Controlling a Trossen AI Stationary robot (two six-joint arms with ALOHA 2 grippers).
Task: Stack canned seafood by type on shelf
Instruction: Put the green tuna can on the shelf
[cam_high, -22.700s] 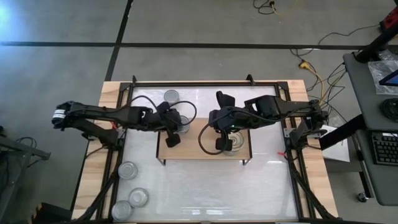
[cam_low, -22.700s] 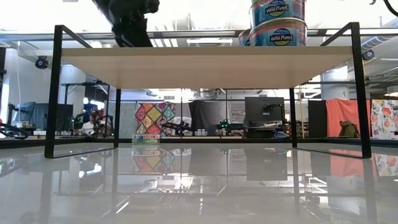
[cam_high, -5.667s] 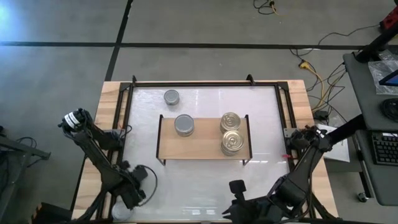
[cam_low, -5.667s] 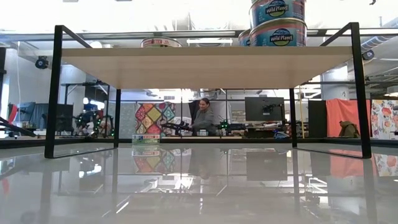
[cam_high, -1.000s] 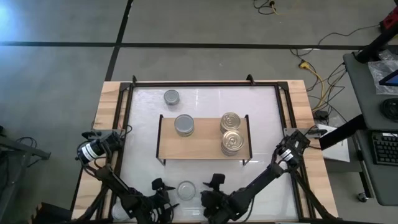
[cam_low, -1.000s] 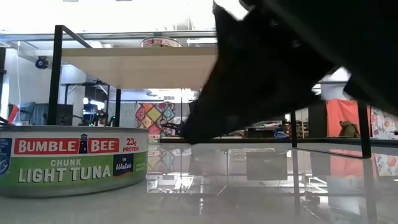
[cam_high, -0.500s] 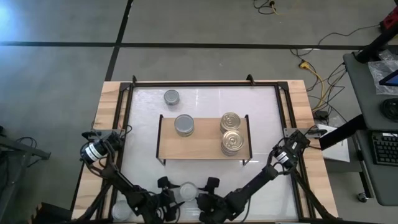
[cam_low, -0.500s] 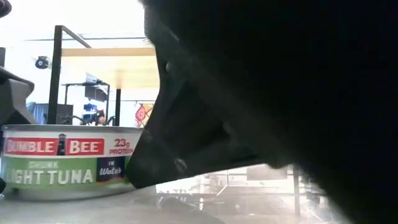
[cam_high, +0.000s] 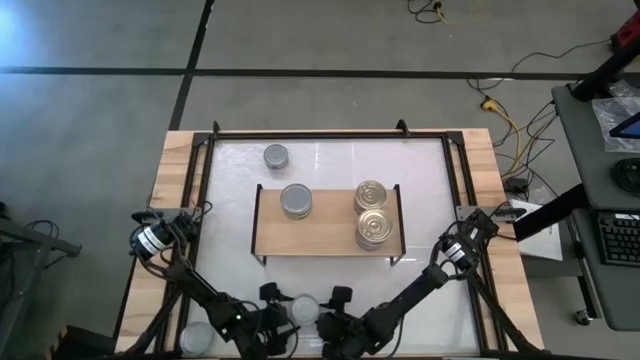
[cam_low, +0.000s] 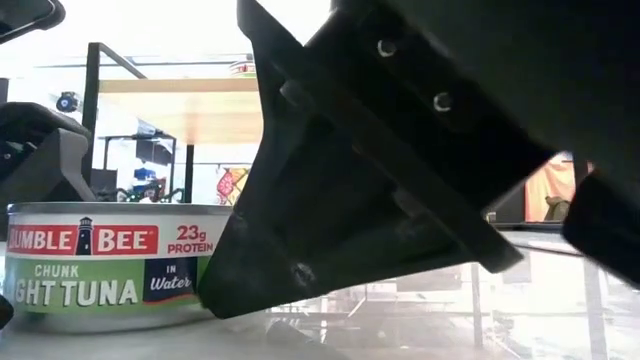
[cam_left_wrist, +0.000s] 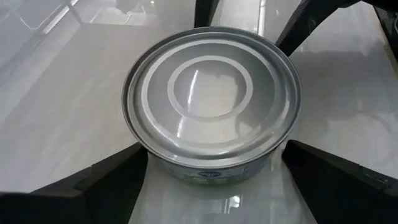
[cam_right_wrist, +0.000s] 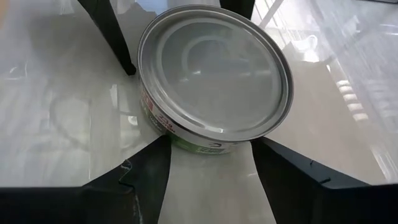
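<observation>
A silver-topped can of seafood (cam_high: 303, 308) with a green and red label (cam_low: 110, 265) stands upright on the white tabletop near its front edge. My left gripper (cam_high: 275, 298) is at the can's left, open, with its fingers on either side of the can (cam_left_wrist: 211, 93). My right gripper (cam_high: 335, 298) is at the can's right, open, with its fingertips by the can's wall (cam_right_wrist: 214, 81). On the shelf (cam_high: 325, 240) stand one silver can (cam_high: 295, 201) and three gold-topped cans (cam_high: 372, 195) (cam_high: 374, 229). My left gripper comes in slanting down from the table's left, a finger (cam_left_wrist: 112, 180) low on each side of the can's wall; whether they touch it I cannot tell. My right gripper comes in slanting down from the table's right, its fingertips (cam_right_wrist: 158, 155) close to the can's wall; touching or not, I cannot tell.
Another silver can (cam_high: 276, 156) stands on the tabletop beyond the shelf. One more can (cam_high: 195, 340) shows at the near left corner, partly behind my left arm. A black frame (cam_high: 330, 133) runs around the tabletop.
Both grippers have drawn in on the can, the left one toward the table's right edge and the right one toward its left edge. The can has stayed upright on the tabletop.
</observation>
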